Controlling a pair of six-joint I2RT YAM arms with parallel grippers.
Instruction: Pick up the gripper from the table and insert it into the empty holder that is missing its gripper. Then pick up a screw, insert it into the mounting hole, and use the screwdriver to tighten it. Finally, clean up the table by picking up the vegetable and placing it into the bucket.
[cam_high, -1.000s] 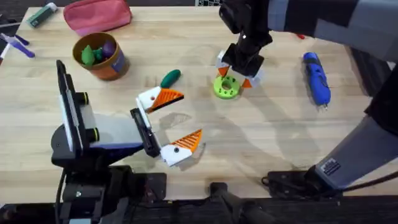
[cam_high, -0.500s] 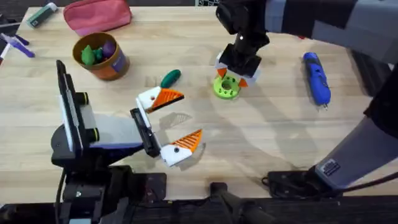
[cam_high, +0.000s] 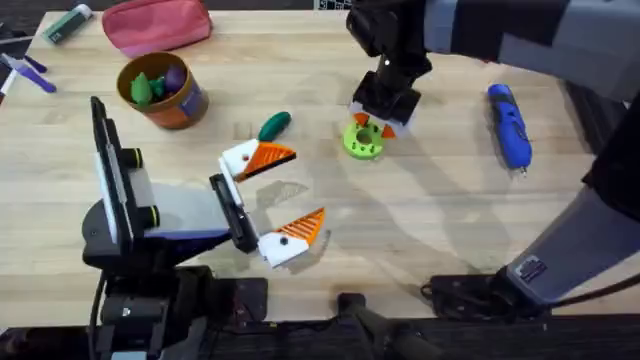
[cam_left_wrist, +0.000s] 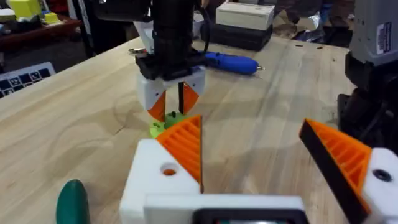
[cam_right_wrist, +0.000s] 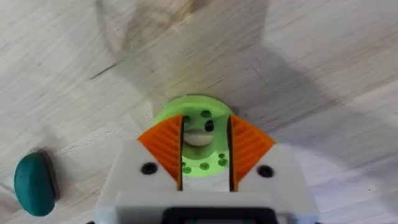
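Observation:
My left gripper (cam_high: 305, 185) lies open on the table with an orange ribbed pad on each white finger. The holder (cam_left_wrist: 163, 177) on its far finger carries the orange gripper (cam_left_wrist: 185, 144), and its mounting hole (cam_left_wrist: 168, 169) shows orange inside. My right gripper (cam_high: 375, 125) hangs low over a round green disc (cam_high: 362, 142). Its pads stand a narrow gap apart around a dark screw (cam_right_wrist: 199, 138) in the disc. The blue screwdriver (cam_high: 510, 125) lies to the right. A dark-green vegetable (cam_high: 274, 125) lies left of the disc. The orange-brown bucket (cam_high: 160, 90) stands at the far left.
The bucket holds green and purple toy pieces. A pink pouch (cam_high: 157, 24) lies at the back left, with pens (cam_high: 25, 72) near the left edge. Bare wood stretches between the disc and the screwdriver and along the front right.
My right gripper has shifted slightly left and sunk onto the green disc, and its pads have drawn closer together. The left arm has not moved.

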